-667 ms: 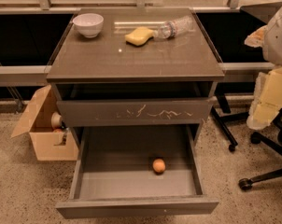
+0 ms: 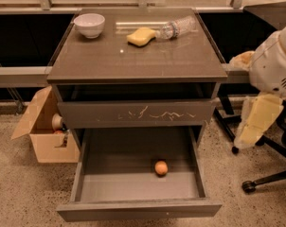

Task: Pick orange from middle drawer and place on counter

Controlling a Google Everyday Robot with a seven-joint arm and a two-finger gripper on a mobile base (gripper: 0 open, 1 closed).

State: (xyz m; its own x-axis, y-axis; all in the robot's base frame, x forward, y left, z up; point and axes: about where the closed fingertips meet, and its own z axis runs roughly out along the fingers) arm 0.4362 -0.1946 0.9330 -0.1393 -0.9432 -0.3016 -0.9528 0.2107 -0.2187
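in the single camera view, the middle drawer (image 2: 133, 210) stands pulled out at the bottom of the frame, and the orange (image 2: 161, 168) lies on its grey floor, right of centre and near the front panel. the counter (image 2: 133, 60) above carries a white bowl (image 2: 89, 24) at upper left, a yellow sponge (image 2: 141, 36) and a plastic bottle (image 2: 178, 27) lying on its side, but no orange. the gripper (image 2: 257, 119) hangs at the right edge of the frame, well apart from the drawer and clearly not carrying the fruit; whether it is wide or narrow i cannot tell. by my judgement only the opening is done: reaching, grasping, lifting and placing all remain.
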